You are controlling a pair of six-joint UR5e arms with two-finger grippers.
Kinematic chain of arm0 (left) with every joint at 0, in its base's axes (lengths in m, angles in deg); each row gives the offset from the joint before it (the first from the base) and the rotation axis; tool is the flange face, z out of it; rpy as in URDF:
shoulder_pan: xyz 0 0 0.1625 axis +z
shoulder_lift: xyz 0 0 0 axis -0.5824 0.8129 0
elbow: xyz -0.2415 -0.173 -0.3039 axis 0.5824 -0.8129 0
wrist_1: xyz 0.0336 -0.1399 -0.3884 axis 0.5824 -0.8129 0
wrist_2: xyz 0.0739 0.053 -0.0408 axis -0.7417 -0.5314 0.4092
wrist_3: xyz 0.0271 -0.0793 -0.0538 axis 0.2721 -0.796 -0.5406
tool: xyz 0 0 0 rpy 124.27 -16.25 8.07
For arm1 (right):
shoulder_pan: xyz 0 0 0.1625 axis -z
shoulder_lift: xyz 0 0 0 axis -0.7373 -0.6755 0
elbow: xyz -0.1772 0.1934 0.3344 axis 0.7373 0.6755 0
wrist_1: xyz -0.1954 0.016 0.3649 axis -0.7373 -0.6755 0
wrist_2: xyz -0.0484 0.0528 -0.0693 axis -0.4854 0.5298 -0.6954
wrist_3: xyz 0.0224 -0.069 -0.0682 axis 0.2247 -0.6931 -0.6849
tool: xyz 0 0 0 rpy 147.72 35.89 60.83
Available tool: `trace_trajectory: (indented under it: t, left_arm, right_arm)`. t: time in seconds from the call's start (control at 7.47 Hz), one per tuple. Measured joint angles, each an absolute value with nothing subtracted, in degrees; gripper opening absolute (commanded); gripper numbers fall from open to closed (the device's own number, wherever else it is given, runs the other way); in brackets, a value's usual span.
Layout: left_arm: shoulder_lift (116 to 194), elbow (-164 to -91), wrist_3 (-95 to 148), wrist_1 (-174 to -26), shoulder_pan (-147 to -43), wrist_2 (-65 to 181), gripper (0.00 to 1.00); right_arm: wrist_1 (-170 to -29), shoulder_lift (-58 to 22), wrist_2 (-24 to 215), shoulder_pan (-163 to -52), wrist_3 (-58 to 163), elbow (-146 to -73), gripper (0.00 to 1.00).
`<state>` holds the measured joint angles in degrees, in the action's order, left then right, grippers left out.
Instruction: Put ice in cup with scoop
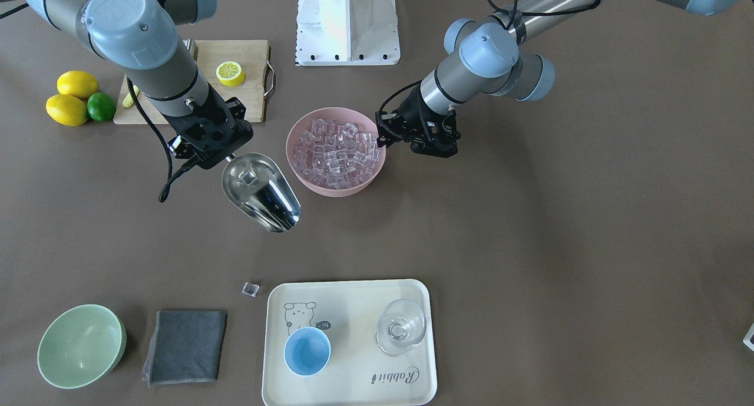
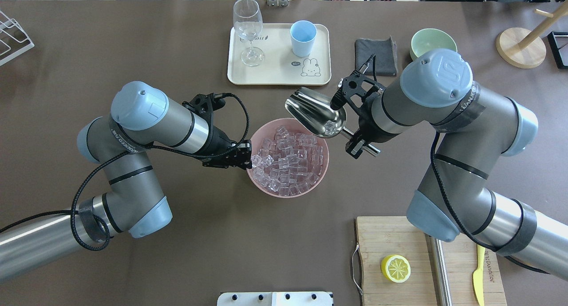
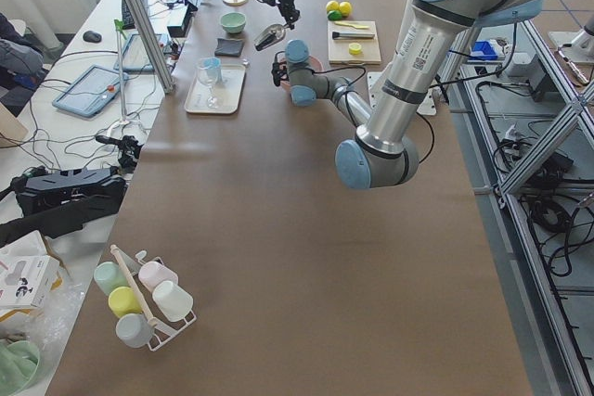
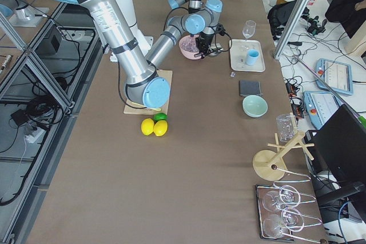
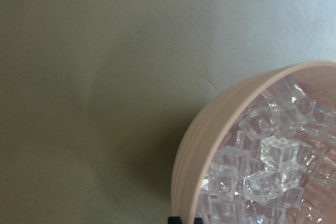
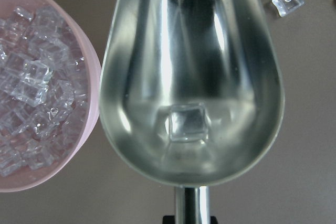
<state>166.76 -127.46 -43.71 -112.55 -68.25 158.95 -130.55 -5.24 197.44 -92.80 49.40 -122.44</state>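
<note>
My right gripper (image 1: 228,156) is shut on the handle of the steel scoop (image 1: 262,194), held in the air beside the pink bowl (image 1: 336,191). One ice cube (image 6: 186,123) lies in the scoop's trough (image 6: 189,66). The bowl (image 2: 288,194) is full of ice (image 2: 288,159). My left gripper (image 2: 247,157) is shut on the bowl's rim (image 5: 210,145). The light-blue cup (image 1: 307,351) stands empty on the cream tray (image 1: 353,312), far from the scoop. One loose ice cube (image 1: 250,289) lies on the table near the tray's corner.
A clear glass (image 1: 400,326) stands on the tray beside the cup. A grey cloth (image 1: 185,346) and a pale green bowl (image 1: 81,346) lie beside the tray. A cutting board with a lemon half (image 1: 230,73), plus lemons and a lime (image 1: 76,102), sit behind the right arm.
</note>
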Motion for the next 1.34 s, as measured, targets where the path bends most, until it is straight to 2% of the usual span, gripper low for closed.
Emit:
trace_trajectory:
  t: [0.27,0.67,1.34]
  left_arm:
    - [166.7,-127.5,-43.7,-112.5,-68.2,158.9,0.18]
    - [166.7,-127.5,-43.7,-112.6,-68.2,158.9,0.18]
    - [166.7,-127.5,-43.7,-112.6,-68.2,158.9,0.18]
  right_arm:
    - [-138.2,1.2,198.6,-94.9,45.6,-116.0,0.0]
    - [-141.7,11.2,200.4,-97.8,42.4,-103.7,0.0]
    - [-140.7,16.0,200.7,-101.3,41.2,-94.2,0.0]
